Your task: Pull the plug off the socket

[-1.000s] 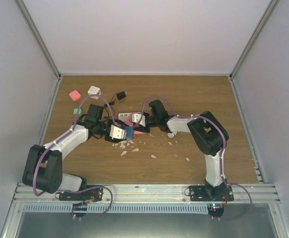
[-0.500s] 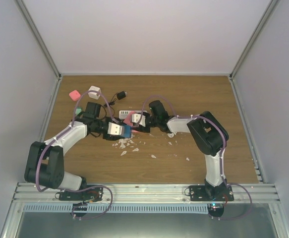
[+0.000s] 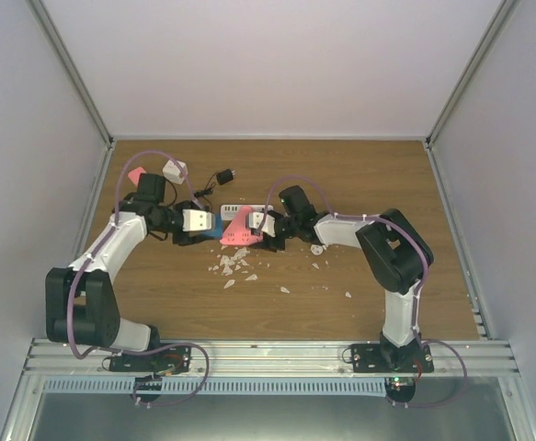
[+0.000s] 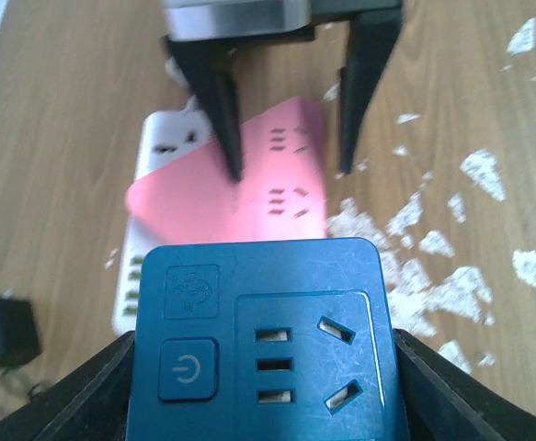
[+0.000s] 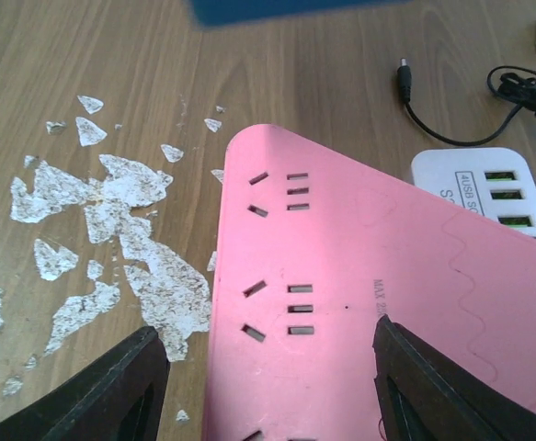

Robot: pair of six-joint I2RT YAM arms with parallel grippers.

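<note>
On your left, the left gripper (image 3: 210,223) is clamped on the dark blue square plastic plug block (image 4: 268,340), one finger flat against each side. That grip across the body looks chosen so you can draw the block straight back without twisting it. Moving right, the flat pink plastic power strip (image 5: 341,303) lies just beyond the block, partly overlapping a white plastic USB charging strip (image 5: 488,184). In the right wrist view, bare wooden table (image 5: 84,55) shows between the block's edge and the pink strip's nearest corner. From that I judge the plug is already free of the socket, close by but apart. Further right, the right gripper (image 5: 263,349) straddles the pink strip with its jaws wide, apparently to steady the socket against your pull. A sliver of wood shows between one finger and the strip's edge, so you cannot tell whether it truly pinches. White flakes (image 5: 130,230) litter the wood beside the strip.
</note>
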